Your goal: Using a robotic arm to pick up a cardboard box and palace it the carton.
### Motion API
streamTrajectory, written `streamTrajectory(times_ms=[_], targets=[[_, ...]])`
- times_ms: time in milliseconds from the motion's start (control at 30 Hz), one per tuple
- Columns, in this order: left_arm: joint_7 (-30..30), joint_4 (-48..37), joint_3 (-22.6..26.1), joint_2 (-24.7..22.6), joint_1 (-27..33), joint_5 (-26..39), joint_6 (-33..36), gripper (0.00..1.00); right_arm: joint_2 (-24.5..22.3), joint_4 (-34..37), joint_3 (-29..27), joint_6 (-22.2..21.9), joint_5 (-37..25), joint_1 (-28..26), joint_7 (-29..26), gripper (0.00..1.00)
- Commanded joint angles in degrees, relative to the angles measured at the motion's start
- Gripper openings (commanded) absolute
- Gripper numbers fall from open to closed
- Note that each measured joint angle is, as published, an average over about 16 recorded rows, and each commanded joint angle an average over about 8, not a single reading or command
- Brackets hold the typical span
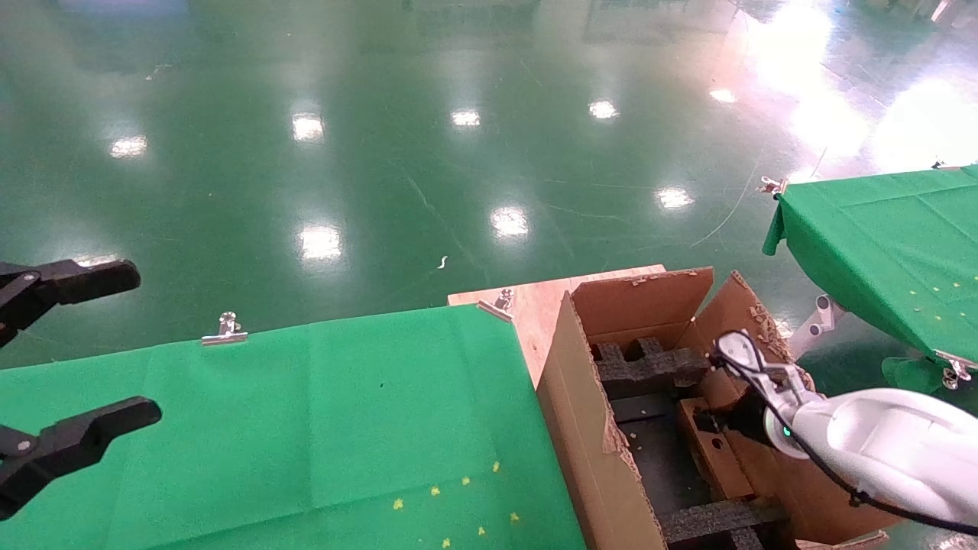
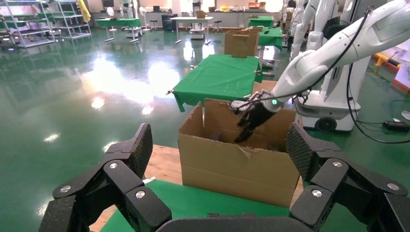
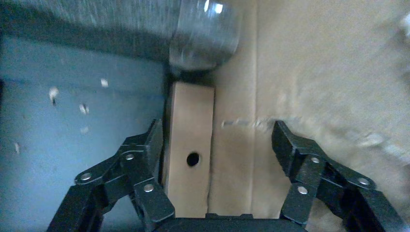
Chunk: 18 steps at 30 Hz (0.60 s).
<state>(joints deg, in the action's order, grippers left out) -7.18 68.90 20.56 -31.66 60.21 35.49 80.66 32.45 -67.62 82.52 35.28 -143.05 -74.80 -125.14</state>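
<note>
I have the right hand (image 3: 215,145) spread inside the carton (image 1: 588,428), straddling the cardboard box (image 3: 189,159) standing against the wall. Left hand (image 2: 217,169) idles spread over the counter (image 1: 306,428).

Brown carton (image 1: 588,428) holds black foam (image 1: 649,367); plain green cloth (image 1: 306,428) with yellow specks (image 1: 435,491).

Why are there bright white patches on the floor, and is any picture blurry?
Head view: ceiling lights glare off the glossy green floor. Left wrist view: a window-like glare patch, otherwise sharp. Right wrist view: soft and smeared, yet the cardboard box between the open right end effector shows.
</note>
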Motion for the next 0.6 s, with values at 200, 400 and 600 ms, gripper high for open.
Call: streamTrajectory(times_ms=[200,400,600], targets=[[0.0,0.0,0.0,0.0,0.0,0.0,0.0,1.0,-2.0,-5.3,-2.2,0.5,0.6,-4.7,0.6,1.0],[0.0,0.0,0.0,0.0,0.0,0.0,0.0,1.0,-3.4,-9.6,-4.4,0.0,5.0,-10.6,3.2,1.0],[0.0,0.0,0.0,0.0,0.0,0.0,0.0,1.0,-4.2,-10.6,-5.3,-1.7,13.0,-16.0,9.6,1.0]])
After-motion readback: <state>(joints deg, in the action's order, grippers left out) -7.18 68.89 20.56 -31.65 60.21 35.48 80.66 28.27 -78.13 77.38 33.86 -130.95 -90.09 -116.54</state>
